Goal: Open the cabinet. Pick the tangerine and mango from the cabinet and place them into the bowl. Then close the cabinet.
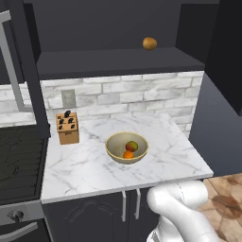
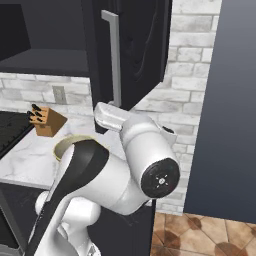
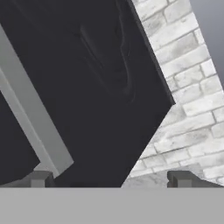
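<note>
Left base view looks down over the counter [image 1: 85, 165]; right base view faces the cabinet [image 2: 142, 45] door; both share the knife block [image 1: 67, 127]. Hand view sits close on that door.

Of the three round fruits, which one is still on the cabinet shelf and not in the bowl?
The dull brownish-orange fruit, alone on the open cabinet shelf. The bright orange tangerine and the green-red mango already lie together in the tan bowl.
</note>
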You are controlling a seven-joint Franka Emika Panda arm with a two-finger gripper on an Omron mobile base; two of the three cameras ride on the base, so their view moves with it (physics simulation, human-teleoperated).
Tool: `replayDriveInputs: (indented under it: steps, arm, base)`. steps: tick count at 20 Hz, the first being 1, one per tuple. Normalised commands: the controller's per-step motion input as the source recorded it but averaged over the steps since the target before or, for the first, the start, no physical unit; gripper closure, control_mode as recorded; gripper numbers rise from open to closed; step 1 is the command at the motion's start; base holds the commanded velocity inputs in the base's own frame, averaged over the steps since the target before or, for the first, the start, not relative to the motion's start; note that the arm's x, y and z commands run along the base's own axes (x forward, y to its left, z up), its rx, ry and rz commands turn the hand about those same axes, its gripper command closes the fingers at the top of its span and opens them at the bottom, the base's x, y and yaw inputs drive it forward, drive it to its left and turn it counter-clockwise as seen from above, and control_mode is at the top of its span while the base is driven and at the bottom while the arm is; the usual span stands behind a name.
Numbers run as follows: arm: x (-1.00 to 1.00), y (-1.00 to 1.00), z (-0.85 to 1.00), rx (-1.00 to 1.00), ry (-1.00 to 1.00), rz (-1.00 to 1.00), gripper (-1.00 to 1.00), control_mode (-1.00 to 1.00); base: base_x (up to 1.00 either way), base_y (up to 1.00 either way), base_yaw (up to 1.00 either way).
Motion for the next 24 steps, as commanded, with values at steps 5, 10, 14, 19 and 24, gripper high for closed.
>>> replayDriveInputs:
  steps: [5, 10, 14, 19, 24]
  arm:
    - [1.00, 0.13, -0.43, 0.10, -0.04, 0.18, -1.00, -1.00]
    - [1.00, 0.83, -0.51, 0.01, -0.01, 0.04, -1.00, -1.00]
    - [1.00, 1.00, -0.42, 0.00, -0.03, -0.01, -1.00, -1.00]
    - [1.00, 1.00, -0.50, 0.00, 0.00, -0.06, -1.00, -1.00]
    - [1.00, 0.64, -0.55, 0.08, 0.06, -0.02, -1.00, -1.00]
  base:
    - [0.00, 0.00, 0.00]
    - [0.00, 0.00, 0.00]
    - [0.00, 0.00, 0.00]
    - [0.00, 0.00, 0.00]
    - [0.00, 0.00, 0.00]
